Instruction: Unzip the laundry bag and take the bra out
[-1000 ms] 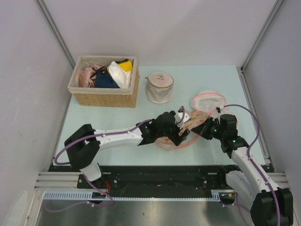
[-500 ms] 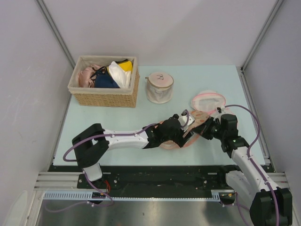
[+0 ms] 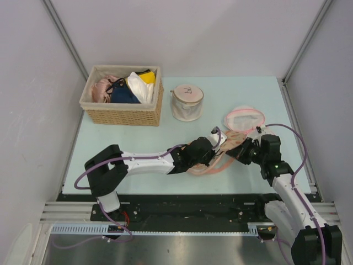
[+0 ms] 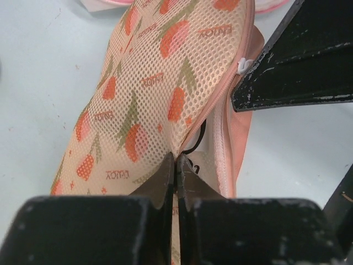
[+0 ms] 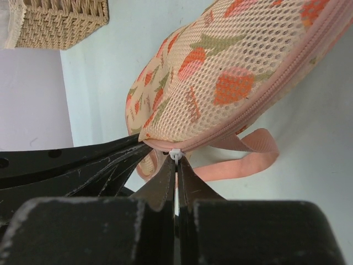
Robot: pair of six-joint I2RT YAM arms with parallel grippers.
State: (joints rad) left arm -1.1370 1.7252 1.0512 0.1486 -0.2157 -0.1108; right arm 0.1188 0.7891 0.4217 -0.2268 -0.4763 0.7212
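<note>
The laundry bag (image 3: pixel 230 140), cream-peach mesh with red prints and a pink zipper edge, lies between my two grippers at the table's right front. My left gripper (image 4: pixel 176 158) is shut on the edge of the bag's upper flap (image 4: pixel 149 94) at the zipper gap. In that gap shows a bit of the bra (image 4: pixel 204 161), white with a thin black strap. My right gripper (image 5: pixel 176 157) is shut on the white zipper pull (image 5: pixel 175 153) at the bag's (image 5: pixel 231 72) pink edge. From above, the left gripper (image 3: pixel 216 148) and the right gripper (image 3: pixel 238 150) sit close together on the bag.
A wicker basket (image 3: pixel 121 115) with garments stands at the back left. A small cylindrical white mesh bag (image 3: pixel 186 103) stands mid-back. A round white mesh bag with a pink rim (image 3: pixel 244 117) lies just behind the laundry bag. A pink carry strap (image 5: pixel 242 160) loops beside the zipper.
My left gripper has reached further right onto the bag's opened edge and closed from open to shut. The right gripper has stayed shut on the zipper pull.
</note>
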